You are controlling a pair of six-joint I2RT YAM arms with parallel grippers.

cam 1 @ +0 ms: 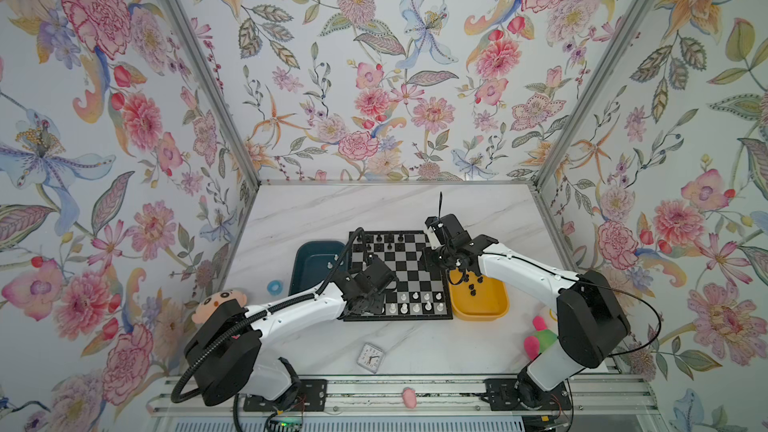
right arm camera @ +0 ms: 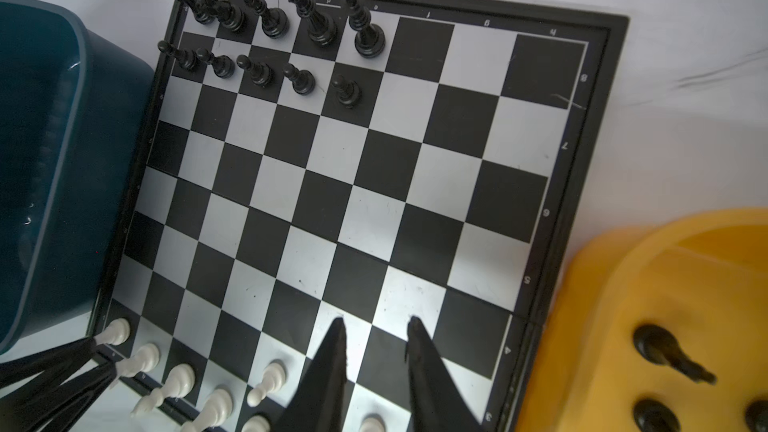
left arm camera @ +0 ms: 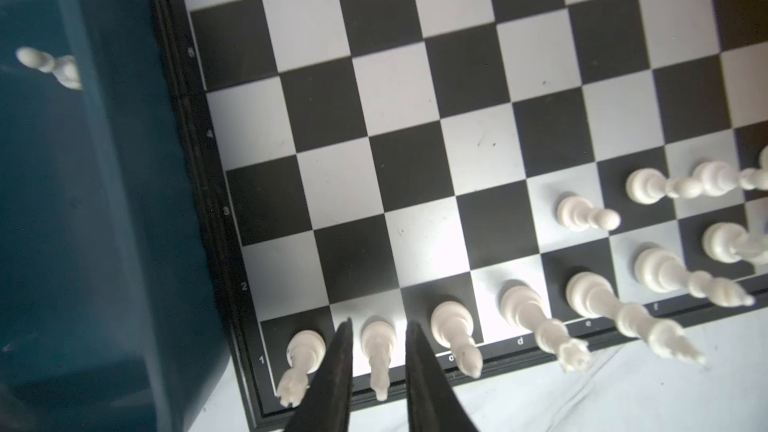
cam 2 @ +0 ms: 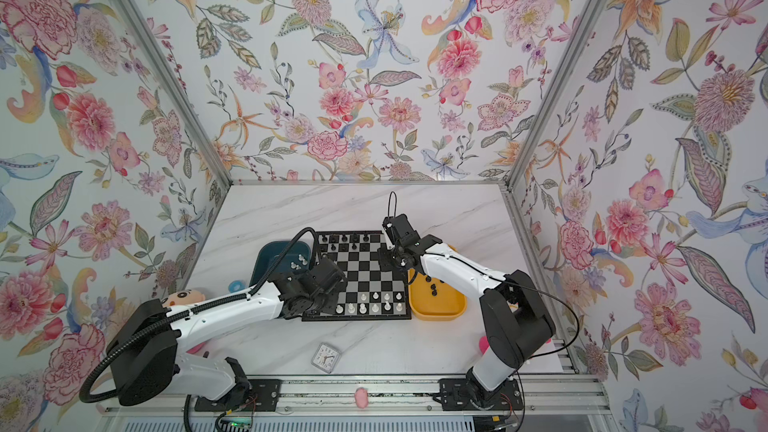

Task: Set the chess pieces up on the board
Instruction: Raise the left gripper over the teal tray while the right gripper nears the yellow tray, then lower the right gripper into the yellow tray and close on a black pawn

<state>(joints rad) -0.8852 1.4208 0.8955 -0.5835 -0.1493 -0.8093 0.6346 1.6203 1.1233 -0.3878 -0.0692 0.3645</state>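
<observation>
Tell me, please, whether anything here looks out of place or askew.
On the board nothing stands out: the placed chess pieces stand upright in their squares. Off it, a small pink object lies on the front rail, and a little clock lies askew.

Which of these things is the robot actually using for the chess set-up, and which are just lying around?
In use: black-and-silver checked chessboard; small white plastic chess pieces; small black plastic chess pieces; dark teal plastic tray; yellow plastic tray.
Lying about: small square white clock; cartoon-boy plush doll; pink-and-green plush toy; light blue ring.
</observation>
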